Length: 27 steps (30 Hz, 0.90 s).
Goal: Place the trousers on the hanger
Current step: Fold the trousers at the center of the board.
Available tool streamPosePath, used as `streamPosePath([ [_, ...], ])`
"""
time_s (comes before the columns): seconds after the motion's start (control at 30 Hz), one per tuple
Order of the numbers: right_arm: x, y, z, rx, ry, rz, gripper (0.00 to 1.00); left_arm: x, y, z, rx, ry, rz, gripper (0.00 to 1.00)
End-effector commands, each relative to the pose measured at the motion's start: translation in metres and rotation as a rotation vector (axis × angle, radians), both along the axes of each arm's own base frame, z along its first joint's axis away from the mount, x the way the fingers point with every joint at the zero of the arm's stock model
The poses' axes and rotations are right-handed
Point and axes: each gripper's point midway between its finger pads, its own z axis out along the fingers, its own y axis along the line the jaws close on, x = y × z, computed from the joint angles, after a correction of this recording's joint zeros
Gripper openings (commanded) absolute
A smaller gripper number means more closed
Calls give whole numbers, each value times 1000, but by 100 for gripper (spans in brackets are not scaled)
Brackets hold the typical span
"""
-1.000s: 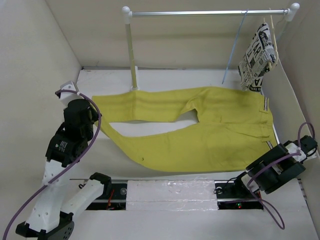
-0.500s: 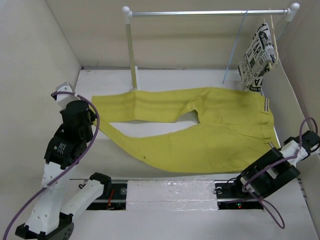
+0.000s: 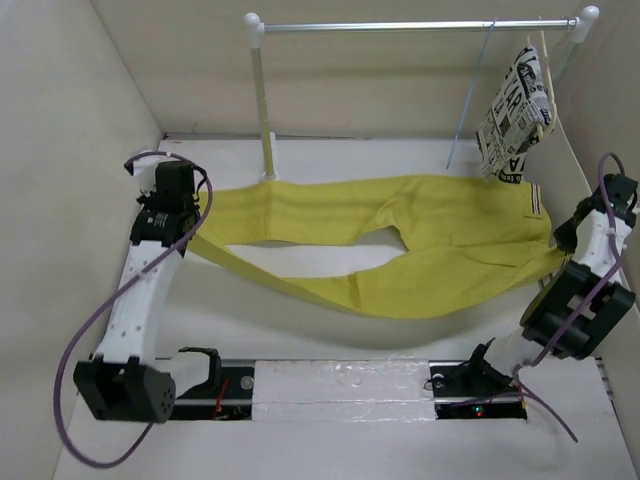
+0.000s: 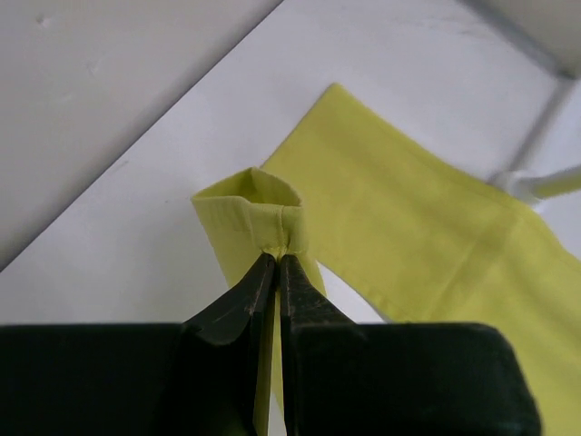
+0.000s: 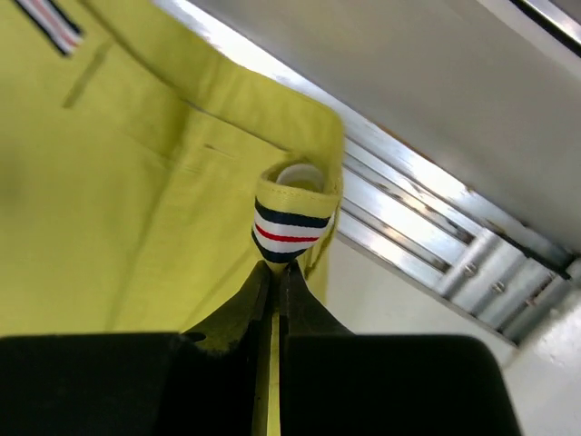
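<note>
Both arms are pinching the mustard-yellow fabric trousers (image 3: 420, 245). The left gripper (image 4: 277, 259) is clamping shut on a folded leg hem, and the right gripper (image 5: 275, 266) is clamping the striped waist trim. The trousers are sagging across the white table (image 3: 330, 160), and the thin light-blue hanger (image 3: 468, 100) is hanging off the metal rail (image 3: 400, 26).

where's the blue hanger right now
In the top view, the hanger hangs from the rail at the far right, just left of the newspaper-print cloth, behind the trousers.
</note>
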Motion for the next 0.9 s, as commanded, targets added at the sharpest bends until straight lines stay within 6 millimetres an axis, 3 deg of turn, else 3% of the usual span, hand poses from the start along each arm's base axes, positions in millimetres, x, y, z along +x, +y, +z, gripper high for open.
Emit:
streamPosePath([
  [0.0, 56, -12, 32, -34, -107, 36, 0, 23, 20, -24, -51, 36, 71, 0],
  [0.07, 86, -9, 40, -36, -164, 78, 0, 31, 38, -43, -56, 92, 125, 0],
  [0.13, 117, -16, 45, -32, -217, 109, 0, 33, 64, -47, -51, 107, 209, 0],
  [0.17, 132, -11, 44, -6, -242, 147, 0, 38, 71, -60, -53, 151, 228, 0],
  [0.2, 146, -16, 57, -18, -281, 161, 0, 42, 79, -54, -40, 143, 260, 0],
  [0.23, 161, -13, 43, 4, -262, 181, 0, 46, 83, -55, -27, 151, 280, 0],
  [0.27, 173, -10, 44, 29, -292, 210, 0, 54, 87, -66, -16, 193, 294, 0],
  [0.3, 194, -12, 48, 26, -328, 237, 0, 65, 93, -64, 1, 208, 322, 0],
  [0.33, 203, -17, 48, 16, -342, 239, 0, 68, 96, -52, 9, 181, 333, 0],
  [0.37, 216, -12, 51, 24, -371, 269, 0, 79, 99, -63, 20, 215, 341, 0],
  [0.4, 225, -15, 53, 25, -393, 267, 0, 93, 102, -49, 25, 181, 346, 0],
  [0.43, 237, -22, 72, -2, -442, 269, 0, 102, 103, -46, 26, 174, 347, 0],
  [0.47, 250, -21, 62, 10, -446, 279, 0, 117, 105, -60, 30, 205, 344, 0],
  [0.5, 261, -19, 64, 11, -472, 287, 0, 134, 108, -43, 32, 159, 344, 0],
  [0.53, 270, -23, 67, 4, -497, 284, 0, 144, 110, -45, 37, 159, 348, 0],
  [0.57, 284, -22, 65, 9, -517, 301, 0, 157, 112, -62, 43, 199, 343, 0],
  [0.6, 294, -18, 65, 19, -537, 309, 0, 173, 115, -49, 50, 163, 349, 0],
  [0.63, 300, -20, 65, 22, -555, 303, 0, 179, 117, -50, 54, 170, 353, 0],
  [0.67, 303, -21, 60, 26, -564, 294, 0, 191, 119, -71, 60, 210, 348, 0],
  [0.7, 310, -16, 57, 27, -579, 296, 0, 203, 119, -62, 59, 183, 340, 0],
  [0.73, 318, -12, 59, 11, -608, 308, 14, 206, 119, -69, 59, 203, 331, 0],
  [0.8, 315, -11, 48, 21, -589, 308, 44, 220, 108, -92, 18, 245, 245, 34],
  [0.83, 312, -8, 44, 27, -578, 316, 62, 215, 107, -99, 16, 280, 243, 49],
  [0.87, 309, -6, 43, 27, -567, 323, 67, 212, 107, -98, 18, 284, 250, 65],
])
